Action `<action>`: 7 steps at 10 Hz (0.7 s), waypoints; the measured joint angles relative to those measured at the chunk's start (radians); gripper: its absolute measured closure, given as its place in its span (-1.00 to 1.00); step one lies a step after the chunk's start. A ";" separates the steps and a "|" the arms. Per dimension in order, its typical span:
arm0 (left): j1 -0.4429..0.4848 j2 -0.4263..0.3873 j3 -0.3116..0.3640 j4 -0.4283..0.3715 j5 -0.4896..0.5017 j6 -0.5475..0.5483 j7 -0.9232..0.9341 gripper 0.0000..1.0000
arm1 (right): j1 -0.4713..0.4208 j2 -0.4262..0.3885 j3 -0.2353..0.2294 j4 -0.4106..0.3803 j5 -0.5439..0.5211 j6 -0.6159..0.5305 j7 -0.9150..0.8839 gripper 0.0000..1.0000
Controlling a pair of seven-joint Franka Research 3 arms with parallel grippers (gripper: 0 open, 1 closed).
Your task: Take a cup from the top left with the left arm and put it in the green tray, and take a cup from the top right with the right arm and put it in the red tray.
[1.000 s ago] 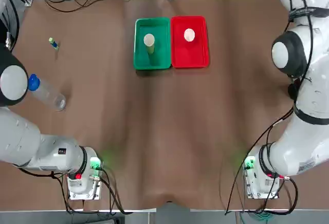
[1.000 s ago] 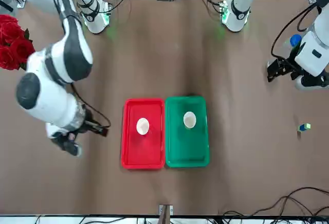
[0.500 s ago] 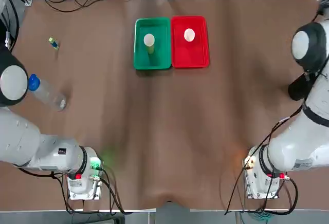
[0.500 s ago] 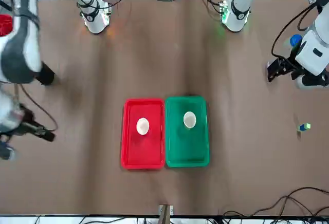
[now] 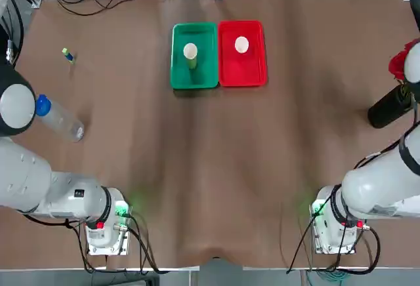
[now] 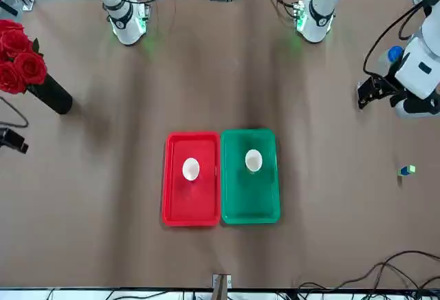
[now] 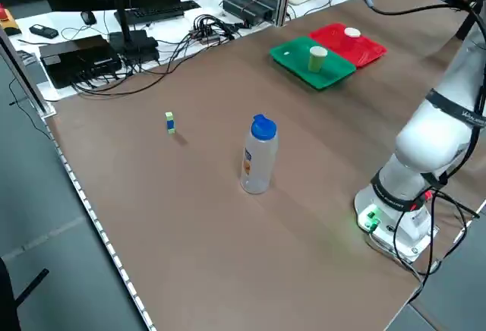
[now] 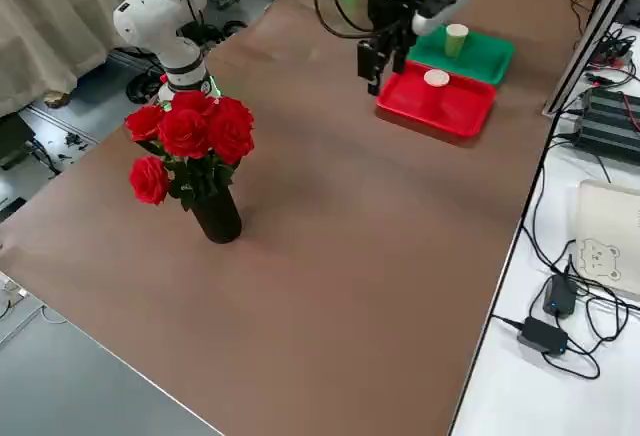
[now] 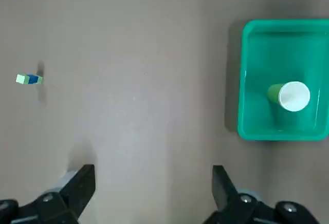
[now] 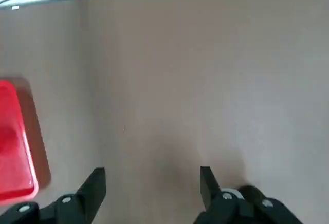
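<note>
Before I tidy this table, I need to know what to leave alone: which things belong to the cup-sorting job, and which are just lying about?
Job:
yellow-green cup, upright in the green tray
red cup, in the red tray

Lying about:
plastic bottle with blue cap
small green-and-blue block
vase of red roses

The right arm [image 5: 384, 187] has swung outward over the counter, carrying the right claw [image 10: 149, 185] well away from the red tray [image 10: 13, 142]. It now uncovers a vase of red roses [image 6: 31, 73] nearby.
</note>
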 joint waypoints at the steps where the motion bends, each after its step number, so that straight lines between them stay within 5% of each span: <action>1: 0.004 0.000 0.002 0.000 0.000 0.000 0.019 -1.00 | 0.003 -0.048 0.001 -0.049 0.000 0.000 -0.004 -0.66; 7: 0.008 0.000 0.004 0.000 0.000 0.000 0.031 -1.00 | 0.008 -0.194 -0.008 -0.117 0.086 0.022 -0.006 -0.74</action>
